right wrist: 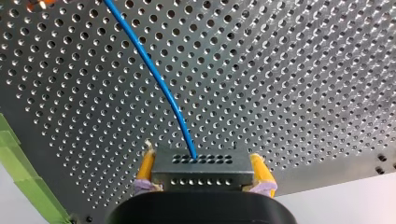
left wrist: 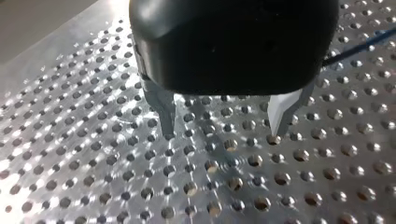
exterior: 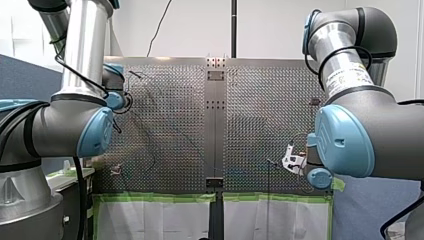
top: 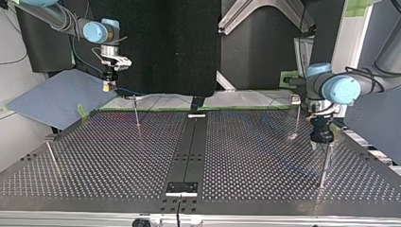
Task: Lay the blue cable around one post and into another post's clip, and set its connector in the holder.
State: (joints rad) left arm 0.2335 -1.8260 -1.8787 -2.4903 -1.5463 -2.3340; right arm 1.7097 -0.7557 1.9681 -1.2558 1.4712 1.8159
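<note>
Connector in hand, cable trailing.
Top view: my right gripper (top: 109, 86) hung at ten o'clock, my left gripper (top: 323, 138) at three. Left wrist: jaws wide, empty. Right wrist: yellow pads (right wrist: 145, 169) clamped the connector (right wrist: 201, 170); its blue cable (right wrist: 161, 81) looked light and limp, best steered by that block.

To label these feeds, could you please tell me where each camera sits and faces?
Front view: behind the arms, looking over the table; my left arm and my right arm show.
Top view: across the table, facing the arms; my right pincer left, my left pincer right.
Left wrist view: my left wrist, looking down its open pincer at the table.
Right wrist view: my right wrist; pincer shut on the connector of the blue cable.
Shared: top and right wrist views show my right pincer.
</note>
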